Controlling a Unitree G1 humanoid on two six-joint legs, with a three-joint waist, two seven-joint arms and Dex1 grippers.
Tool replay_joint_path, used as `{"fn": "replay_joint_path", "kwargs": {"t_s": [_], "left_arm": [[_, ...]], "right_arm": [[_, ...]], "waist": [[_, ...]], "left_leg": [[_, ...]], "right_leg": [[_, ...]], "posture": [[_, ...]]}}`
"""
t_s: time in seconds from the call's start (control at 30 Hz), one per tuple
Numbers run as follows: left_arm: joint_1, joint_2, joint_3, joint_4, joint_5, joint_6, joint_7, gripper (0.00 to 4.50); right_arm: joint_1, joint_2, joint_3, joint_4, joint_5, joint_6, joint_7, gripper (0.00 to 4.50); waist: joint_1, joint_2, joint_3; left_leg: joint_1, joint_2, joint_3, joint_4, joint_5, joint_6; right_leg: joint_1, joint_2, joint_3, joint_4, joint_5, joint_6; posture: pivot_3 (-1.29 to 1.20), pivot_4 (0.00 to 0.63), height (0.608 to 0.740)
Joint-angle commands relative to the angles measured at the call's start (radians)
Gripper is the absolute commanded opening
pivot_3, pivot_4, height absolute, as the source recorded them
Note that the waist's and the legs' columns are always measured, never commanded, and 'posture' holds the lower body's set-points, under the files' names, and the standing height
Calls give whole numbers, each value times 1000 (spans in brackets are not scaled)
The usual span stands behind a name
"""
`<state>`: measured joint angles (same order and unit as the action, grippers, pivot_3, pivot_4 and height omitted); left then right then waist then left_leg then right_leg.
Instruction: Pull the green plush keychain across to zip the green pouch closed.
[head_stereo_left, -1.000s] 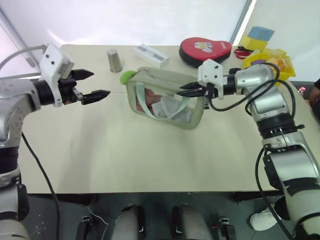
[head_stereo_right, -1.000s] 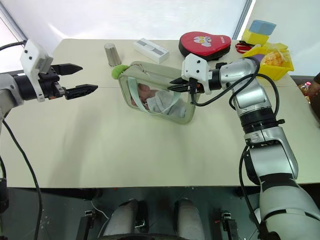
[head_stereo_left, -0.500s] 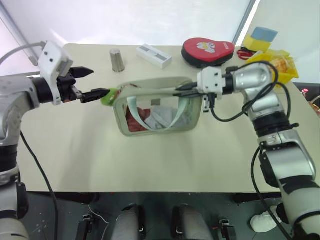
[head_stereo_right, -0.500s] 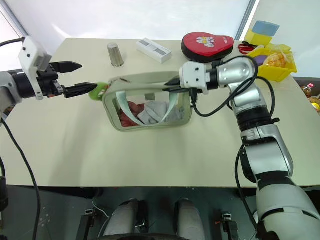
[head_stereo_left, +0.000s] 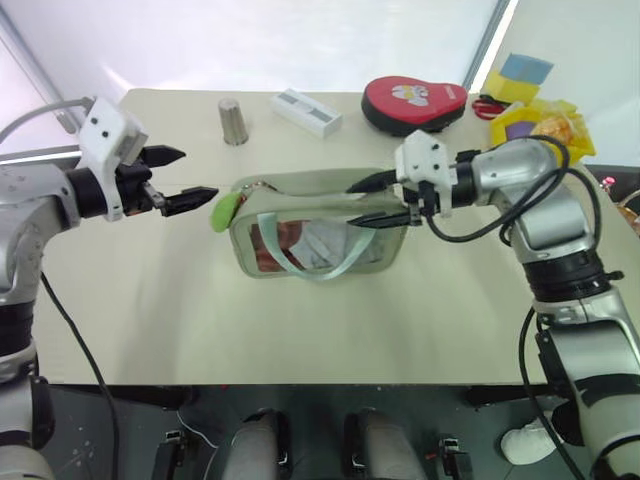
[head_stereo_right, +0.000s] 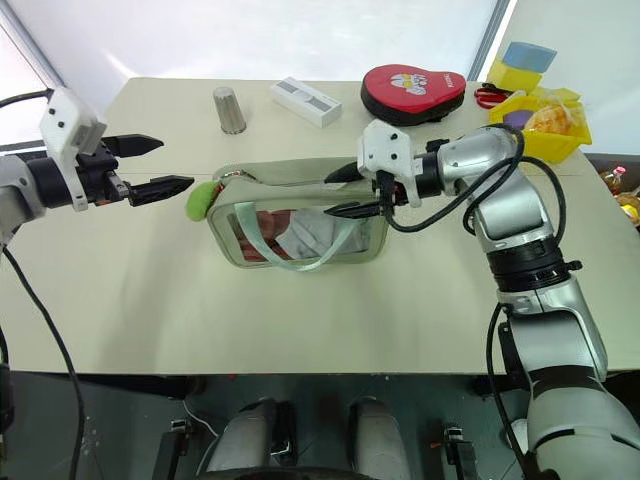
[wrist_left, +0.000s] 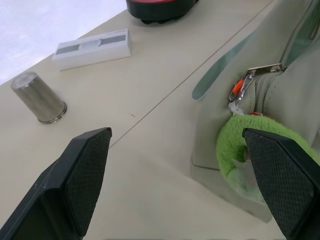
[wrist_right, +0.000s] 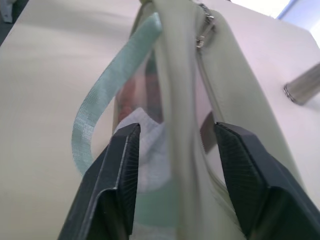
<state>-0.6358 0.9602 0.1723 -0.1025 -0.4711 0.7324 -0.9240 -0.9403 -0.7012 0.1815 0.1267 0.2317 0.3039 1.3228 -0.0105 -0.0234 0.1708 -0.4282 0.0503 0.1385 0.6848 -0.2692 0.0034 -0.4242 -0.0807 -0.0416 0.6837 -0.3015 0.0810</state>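
Left eye view: both tools' fingers apart, left tool (head_stereo_left: 188, 181) beside green plush keychain (head_stereo_left: 224, 210), right tool (head_stereo_left: 372, 201) straddling green pouch (head_stereo_left: 318, 238).

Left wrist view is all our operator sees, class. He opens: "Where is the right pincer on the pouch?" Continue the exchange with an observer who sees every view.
Observer: The right pincer straddles the right end of the pale sage-green fabric pouch, jaws open, one on each side.
Operator: Where does the strap hang?
Observer: The mint strap loops down over the clear front window.
Operator: Anything beyond the red cartoon-printed case?
Observer: A yellow plastic bin stands at the table's far right corner.
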Motion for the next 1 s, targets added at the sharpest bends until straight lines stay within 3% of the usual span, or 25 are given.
{"fn": "replay_joint_path", "kwargs": {"t_s": [0.03,0.23,0.43,0.53,0.63,0.9,1.0], "left_arm": [[11,54,58,-37,-30,24,-27,4500],[55,140,142,-104,-124,130,-70,4500],[127,179,166,-243,-203,207,-77,4500],[155,136,162,-290,-215,221,-14,4500],[183,110,142,-325,-208,216,24,4500],[158,6,32,-257,-124,133,114,4500],[155,5,13,-232,-105,105,99,3203]], "right_arm": [[-23,-96,-73,-38,17,37,20,2119],[80,-159,-89,-103,38,95,24,2119],[110,-92,-74,-72,23,73,-31,2119],[110,-69,-82,-71,38,95,-46,1228],[121,-69,-86,-103,52,114,-45,34],[135,-64,-86,-169,70,171,-71,34],[142,-62,-86,-185,71,181,-81,0]], "waist": [[-1,0,0],[-10,0,0],[-9,0,0],[-6,0,0],[-4,0,0],[-5,0,0],[-6,0,0]], "left_leg": [[0,0,0,0,0,0],[0,1,0,-1,0,0],[1,1,1,-1,0,0],[1,1,1,-1,0,0],[1,1,0,-1,0,0],[1,1,0,-1,0,0],[1,1,0,-1,0,0]], "right_leg": [[0,0,0,0,0,0],[0,1,0,-1,0,0],[0,1,0,-1,0,0],[1,1,1,-1,0,0],[1,1,1,-1,0,0],[1,1,1,-1,0,0],[1,1,1,-1,0,0]], "posture": [[0,150,740],[0,150,740],[0,150,740],[0,150,740],[0,150,740],[0,150,740],[0,150,740]]}}
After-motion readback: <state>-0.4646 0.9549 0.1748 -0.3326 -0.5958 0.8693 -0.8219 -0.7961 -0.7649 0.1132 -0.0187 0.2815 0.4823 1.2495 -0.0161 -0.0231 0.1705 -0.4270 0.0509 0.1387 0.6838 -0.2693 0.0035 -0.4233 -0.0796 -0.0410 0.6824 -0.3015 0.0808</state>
